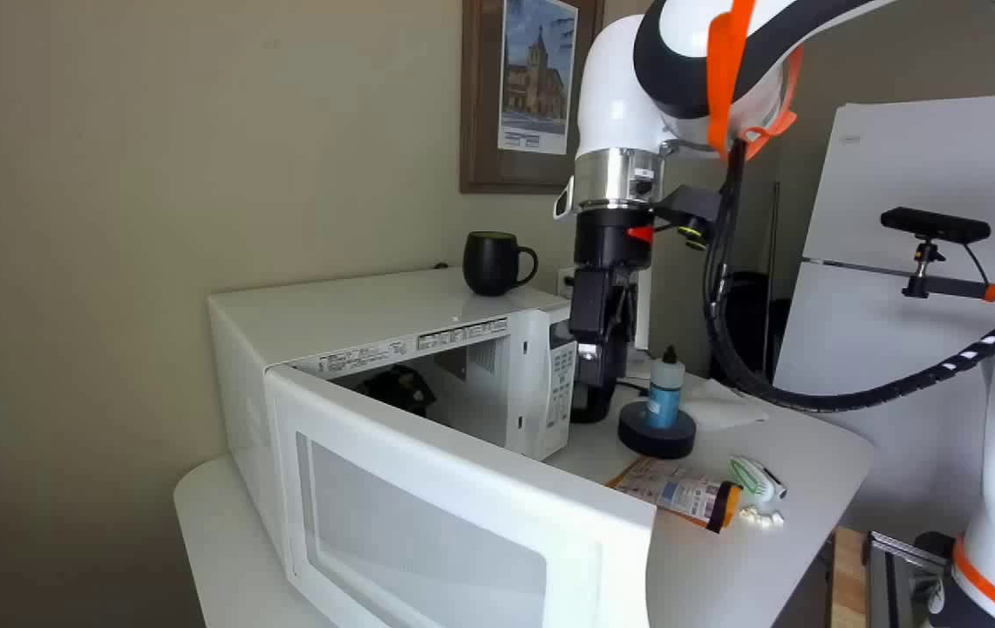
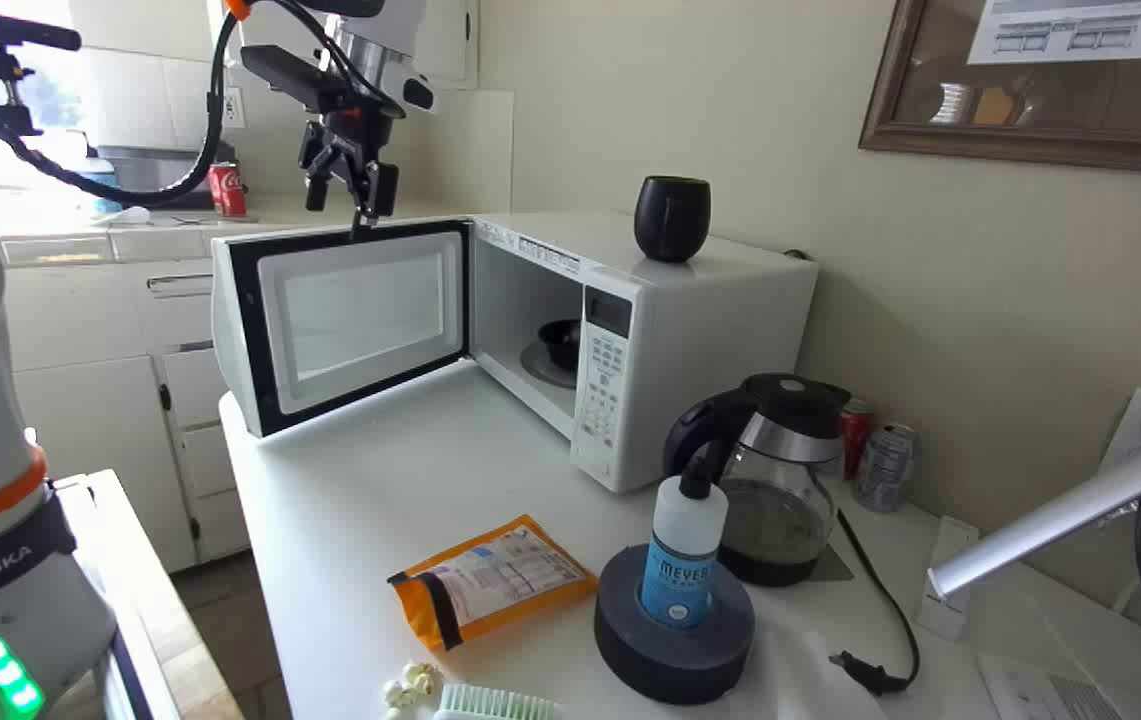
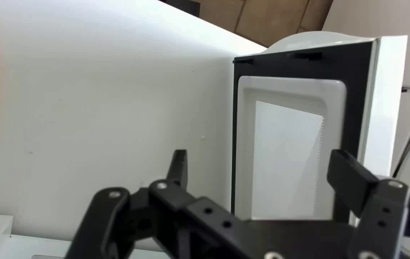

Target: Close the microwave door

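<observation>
The white microwave (image 1: 235, 384) stands on a white table, and it also shows in an exterior view (image 2: 720, 310). Its door stands wide open in both exterior views (image 1: 462, 515) (image 2: 360, 315). The door's inner face with its black border shows in the wrist view (image 3: 287, 158). My gripper (image 2: 350, 195) is open and empty, fingers wide apart, pointing down near the height of the door's top edge. In an exterior view the gripper (image 1: 597, 397) appears behind the door, in front of the control panel. In the wrist view the gripper's fingers (image 3: 258, 158) straddle the view of the inner face; contact cannot be told.
A black mug (image 2: 672, 220) stands on the microwave, and a dark bowl (image 2: 560, 343) sits inside. An orange bag (image 2: 500, 580), a soap bottle (image 2: 682, 555) on a dark round base (image 2: 675, 660), a kettle (image 2: 780, 490) and a brush (image 2: 495, 703) are on the table.
</observation>
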Motion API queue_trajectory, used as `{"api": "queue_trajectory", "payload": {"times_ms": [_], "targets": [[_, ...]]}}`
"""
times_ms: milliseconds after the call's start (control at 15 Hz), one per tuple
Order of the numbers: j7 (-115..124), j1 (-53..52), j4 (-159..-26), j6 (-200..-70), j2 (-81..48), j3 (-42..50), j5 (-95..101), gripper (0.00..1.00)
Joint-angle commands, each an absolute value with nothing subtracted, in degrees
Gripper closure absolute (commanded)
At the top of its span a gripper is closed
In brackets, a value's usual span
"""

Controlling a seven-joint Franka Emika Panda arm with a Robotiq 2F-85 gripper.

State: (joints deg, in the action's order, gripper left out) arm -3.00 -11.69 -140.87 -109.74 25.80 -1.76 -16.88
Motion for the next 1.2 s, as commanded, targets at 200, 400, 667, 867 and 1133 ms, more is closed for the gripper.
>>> {"api": "queue_trajectory", "payload": {"times_ms": [200,400,667,867,1133], "targets": [[-3.41,-10.46,-140.76,-109.49,25.79,-2.84,-17.33,0.00],[0.24,-11.12,-142.55,-112.33,28.76,-5.55,-17.55,0.00],[6.66,-13.16,-142.26,-113.12,32.49,-12.45,-15.84,0.00],[14.06,-13.47,-140.48,-111.10,31.86,-18.32,-12.77,0.00],[23.41,-13.07,-140.34,-111.59,31.18,-22.67,-9.89,0.00]]}}
